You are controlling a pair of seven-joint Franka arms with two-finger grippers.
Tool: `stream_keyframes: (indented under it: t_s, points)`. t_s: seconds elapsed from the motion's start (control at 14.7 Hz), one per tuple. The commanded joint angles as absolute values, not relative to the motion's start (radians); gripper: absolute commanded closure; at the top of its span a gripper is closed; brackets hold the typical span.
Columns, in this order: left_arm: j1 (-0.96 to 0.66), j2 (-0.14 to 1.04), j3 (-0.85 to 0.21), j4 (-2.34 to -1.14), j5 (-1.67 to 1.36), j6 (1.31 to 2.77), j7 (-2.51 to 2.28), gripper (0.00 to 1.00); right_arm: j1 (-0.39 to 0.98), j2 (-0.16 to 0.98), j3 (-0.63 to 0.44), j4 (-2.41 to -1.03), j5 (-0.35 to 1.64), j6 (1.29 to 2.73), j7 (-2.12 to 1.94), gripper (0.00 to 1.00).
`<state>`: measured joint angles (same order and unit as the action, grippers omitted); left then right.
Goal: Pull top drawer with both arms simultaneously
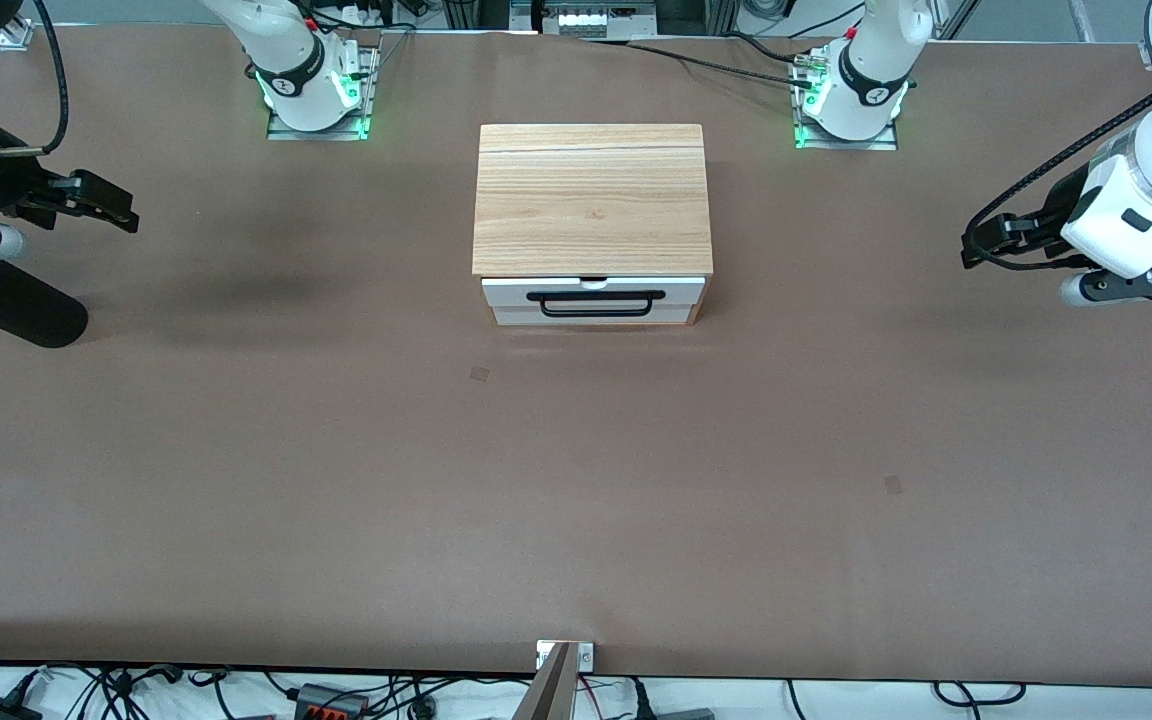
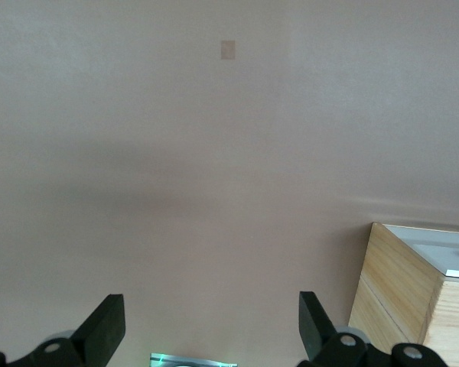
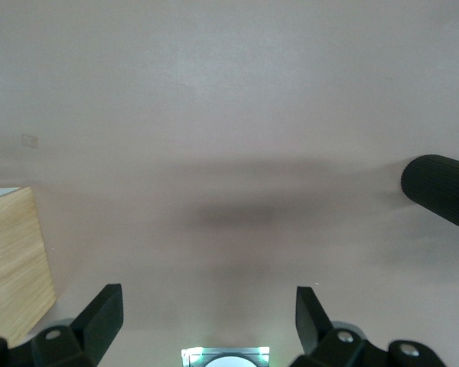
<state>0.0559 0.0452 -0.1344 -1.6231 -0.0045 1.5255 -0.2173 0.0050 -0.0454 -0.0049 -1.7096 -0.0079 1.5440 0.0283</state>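
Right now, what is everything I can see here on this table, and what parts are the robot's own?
Table: one, brown top, carrying everything.
Cabinet: one, light wood top board, mid-table between the two arm bases.
Top drawer: one, white front, closed, on the cabinet's face toward the front camera.
Handle: one, black bar, across the drawer front.
Tape marks: two, small, brownish, on bare table nearer the front camera than the cabinet.
Left gripper: one, black, open, in the air over the left arm's end of the table, apart from the drawer.
Right gripper: one, black, open, over the right arm's end, also apart from the drawer.
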Motion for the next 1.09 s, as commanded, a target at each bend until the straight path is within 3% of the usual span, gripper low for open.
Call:
stream_keyframes:
  t_s: [0.0,0.41,0.68,1.02]
  points:
    - [0.061,0.055,-0.143,-1.598,0.018,1.517,-0.193,0.00,0.005,-0.051,-0.003,-1.695,-0.009,1.525,0.034,0.00]
    - [0.061,0.063,-0.135,-1.591,0.009,1.517,-0.178,0.00,0.005,-0.041,-0.005,-1.678,-0.005,1.520,0.020,0.00]
    - [0.058,0.071,-0.137,-1.591,-0.009,1.522,-0.184,0.00,0.037,0.012,-0.002,-1.678,0.017,1.422,0.017,0.00]
    - [0.054,0.210,-0.149,-1.595,-0.257,1.607,-0.013,0.00,0.072,0.144,-0.003,-1.678,0.240,1.427,0.018,0.00]
